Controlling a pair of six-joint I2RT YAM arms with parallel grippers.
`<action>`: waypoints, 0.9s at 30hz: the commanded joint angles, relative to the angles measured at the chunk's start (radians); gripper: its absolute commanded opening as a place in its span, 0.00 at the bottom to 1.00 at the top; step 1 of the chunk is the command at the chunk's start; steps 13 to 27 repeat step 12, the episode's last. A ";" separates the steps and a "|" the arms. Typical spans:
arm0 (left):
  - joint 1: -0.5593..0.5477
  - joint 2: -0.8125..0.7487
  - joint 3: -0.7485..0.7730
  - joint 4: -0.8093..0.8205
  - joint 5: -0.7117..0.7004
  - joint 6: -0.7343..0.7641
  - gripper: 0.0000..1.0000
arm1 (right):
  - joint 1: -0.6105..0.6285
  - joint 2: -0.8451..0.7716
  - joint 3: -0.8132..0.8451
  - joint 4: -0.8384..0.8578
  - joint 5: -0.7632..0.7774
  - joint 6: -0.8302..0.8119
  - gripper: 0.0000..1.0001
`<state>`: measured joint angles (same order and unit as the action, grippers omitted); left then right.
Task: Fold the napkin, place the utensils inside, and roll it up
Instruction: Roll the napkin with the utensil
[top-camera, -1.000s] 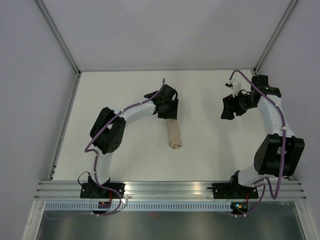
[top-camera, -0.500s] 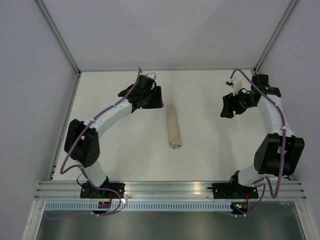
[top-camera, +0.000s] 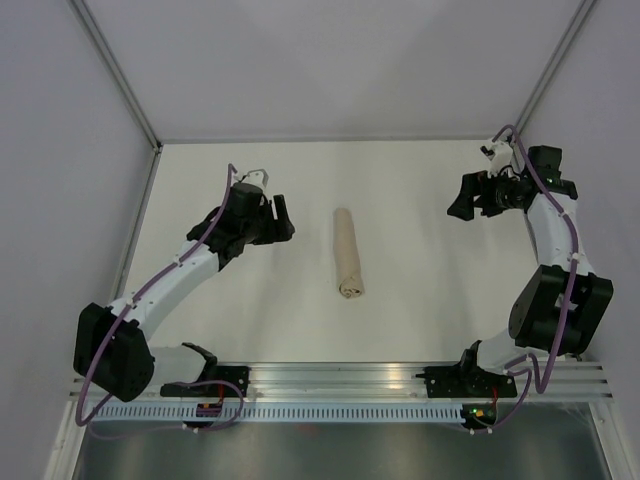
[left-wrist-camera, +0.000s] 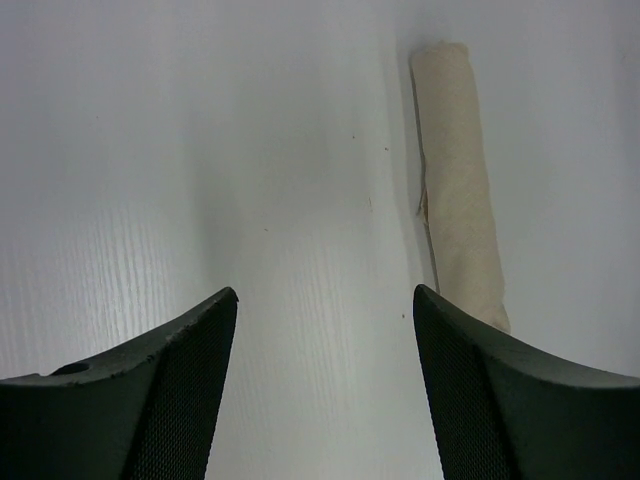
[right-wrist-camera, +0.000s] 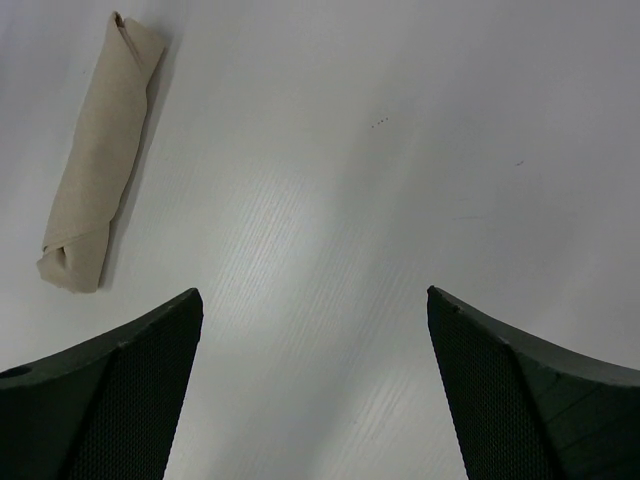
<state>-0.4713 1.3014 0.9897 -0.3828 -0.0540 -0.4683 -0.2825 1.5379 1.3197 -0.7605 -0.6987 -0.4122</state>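
Top external view: the rolled tan-beige cloth napkin lies on the white table. Left gripper and right gripper flank it, well apart, jaws spread, holding nothing.

Only the napkin is set mid-table as an obstacle — open surface is seen on every side. The left gripper is found near its 10 o'clock, the right gripper well apart at 2 o'clock.
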 joint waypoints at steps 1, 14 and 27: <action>0.007 -0.065 -0.029 0.073 -0.012 0.040 0.76 | -0.012 -0.018 -0.017 0.076 -0.038 0.091 0.98; 0.010 -0.088 -0.049 0.084 0.020 0.072 0.77 | -0.021 -0.045 -0.077 0.223 -0.019 0.197 0.98; 0.010 -0.088 -0.049 0.084 0.020 0.072 0.77 | -0.021 -0.045 -0.077 0.223 -0.019 0.197 0.98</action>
